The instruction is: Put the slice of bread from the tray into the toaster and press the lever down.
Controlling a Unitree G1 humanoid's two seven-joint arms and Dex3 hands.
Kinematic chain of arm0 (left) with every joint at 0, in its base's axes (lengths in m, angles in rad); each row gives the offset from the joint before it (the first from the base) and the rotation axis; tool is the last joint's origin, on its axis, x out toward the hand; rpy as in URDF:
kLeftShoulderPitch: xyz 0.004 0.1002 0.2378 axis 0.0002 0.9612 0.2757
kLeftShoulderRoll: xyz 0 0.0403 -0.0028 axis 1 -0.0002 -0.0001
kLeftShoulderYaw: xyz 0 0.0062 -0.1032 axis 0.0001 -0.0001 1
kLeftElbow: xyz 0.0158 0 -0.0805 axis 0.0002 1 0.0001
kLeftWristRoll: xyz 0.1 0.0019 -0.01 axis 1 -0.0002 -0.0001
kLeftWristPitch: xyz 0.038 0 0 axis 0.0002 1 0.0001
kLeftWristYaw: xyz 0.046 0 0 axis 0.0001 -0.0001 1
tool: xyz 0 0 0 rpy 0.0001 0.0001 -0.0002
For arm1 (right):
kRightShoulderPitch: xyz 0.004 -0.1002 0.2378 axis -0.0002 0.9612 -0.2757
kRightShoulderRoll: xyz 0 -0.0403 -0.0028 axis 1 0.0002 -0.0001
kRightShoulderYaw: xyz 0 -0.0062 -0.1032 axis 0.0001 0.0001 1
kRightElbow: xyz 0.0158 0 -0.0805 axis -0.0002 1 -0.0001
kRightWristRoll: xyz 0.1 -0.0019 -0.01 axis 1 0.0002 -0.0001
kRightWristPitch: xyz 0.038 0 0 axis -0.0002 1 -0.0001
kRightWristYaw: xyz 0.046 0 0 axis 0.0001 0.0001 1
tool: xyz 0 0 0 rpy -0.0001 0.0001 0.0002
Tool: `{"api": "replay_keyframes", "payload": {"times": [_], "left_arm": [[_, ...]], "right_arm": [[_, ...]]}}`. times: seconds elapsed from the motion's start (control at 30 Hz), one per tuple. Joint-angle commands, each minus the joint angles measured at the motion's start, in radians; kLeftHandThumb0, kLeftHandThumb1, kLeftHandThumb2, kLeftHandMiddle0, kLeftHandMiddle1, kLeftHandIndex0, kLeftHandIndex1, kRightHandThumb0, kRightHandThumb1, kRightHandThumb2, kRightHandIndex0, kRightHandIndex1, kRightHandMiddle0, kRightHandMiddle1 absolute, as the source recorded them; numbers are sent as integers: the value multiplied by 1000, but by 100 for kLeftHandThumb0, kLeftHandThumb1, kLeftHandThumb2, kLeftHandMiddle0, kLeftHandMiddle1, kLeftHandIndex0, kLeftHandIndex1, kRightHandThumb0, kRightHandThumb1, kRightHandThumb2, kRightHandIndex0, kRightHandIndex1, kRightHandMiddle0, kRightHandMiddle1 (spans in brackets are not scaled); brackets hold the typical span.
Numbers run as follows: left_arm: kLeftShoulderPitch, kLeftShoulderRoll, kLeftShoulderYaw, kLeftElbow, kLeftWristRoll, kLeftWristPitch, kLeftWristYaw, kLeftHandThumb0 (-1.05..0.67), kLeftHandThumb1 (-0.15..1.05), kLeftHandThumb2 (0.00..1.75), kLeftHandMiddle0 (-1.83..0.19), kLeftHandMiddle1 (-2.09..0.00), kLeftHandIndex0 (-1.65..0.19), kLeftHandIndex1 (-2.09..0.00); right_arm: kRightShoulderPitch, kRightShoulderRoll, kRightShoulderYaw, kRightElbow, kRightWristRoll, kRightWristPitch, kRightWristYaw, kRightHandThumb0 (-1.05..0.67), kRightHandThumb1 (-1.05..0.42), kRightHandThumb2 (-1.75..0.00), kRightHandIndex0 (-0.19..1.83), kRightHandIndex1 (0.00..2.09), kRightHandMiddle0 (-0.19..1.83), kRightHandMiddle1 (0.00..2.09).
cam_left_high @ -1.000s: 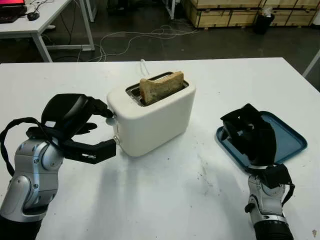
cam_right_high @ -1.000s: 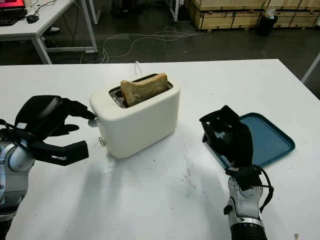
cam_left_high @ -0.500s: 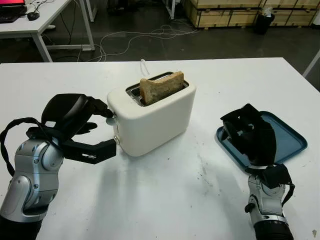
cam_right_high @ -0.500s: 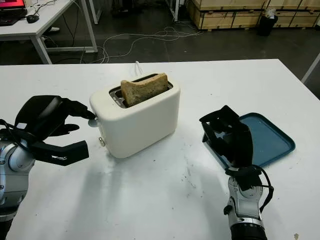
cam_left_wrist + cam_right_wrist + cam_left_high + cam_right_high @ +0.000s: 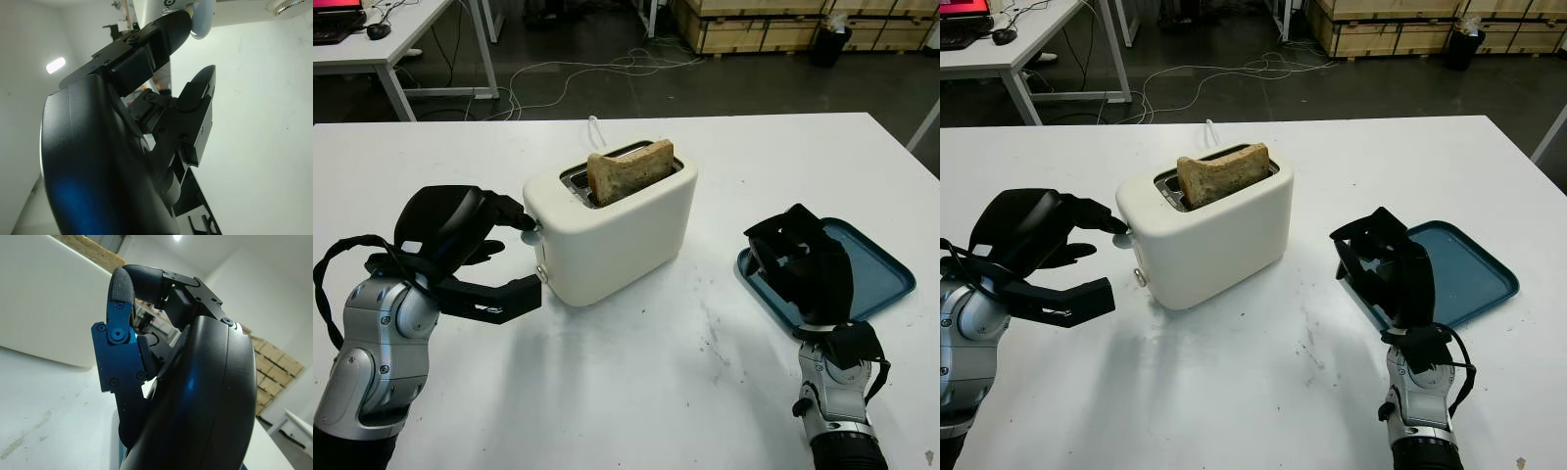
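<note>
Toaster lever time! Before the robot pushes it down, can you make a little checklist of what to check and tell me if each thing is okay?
1. Bread is in the toaster slot: ok, though it leans and stands well above the top.
2. Left hand is at the lever: ok, a fingertip sits on top of the lever knob at the toaster's end.
3. Lever already pushed down: not ok, the knob is high on the toaster's end.
4. Right hand is out of the way: ok, it is over the near edge of the tray, holding nothing.
5. Tray has no bread left: ok.
6. Toaster is plugged in: cannot tell.
</note>
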State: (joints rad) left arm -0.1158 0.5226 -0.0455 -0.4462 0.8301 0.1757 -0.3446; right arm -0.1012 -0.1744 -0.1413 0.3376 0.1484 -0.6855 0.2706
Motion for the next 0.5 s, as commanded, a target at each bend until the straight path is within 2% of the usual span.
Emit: {"api": "replay_keyframes", "payload": {"times": [0.0,0.47], "left_arm": [[-11,-11,-10,-22,-18,-23,15,19,87,0,-104,-161,-107,-1],[-9,-8,-8,-15,-25,-32,19,19,86,0,-104,-163,-108,-1]], "right_arm": [[-10,3,-2,0,11,-3,0,-36,-92,-30,96,175,63,175],[-8,2,-1,-5,16,8,4,-37,-92,-30,96,175,63,175]]}}
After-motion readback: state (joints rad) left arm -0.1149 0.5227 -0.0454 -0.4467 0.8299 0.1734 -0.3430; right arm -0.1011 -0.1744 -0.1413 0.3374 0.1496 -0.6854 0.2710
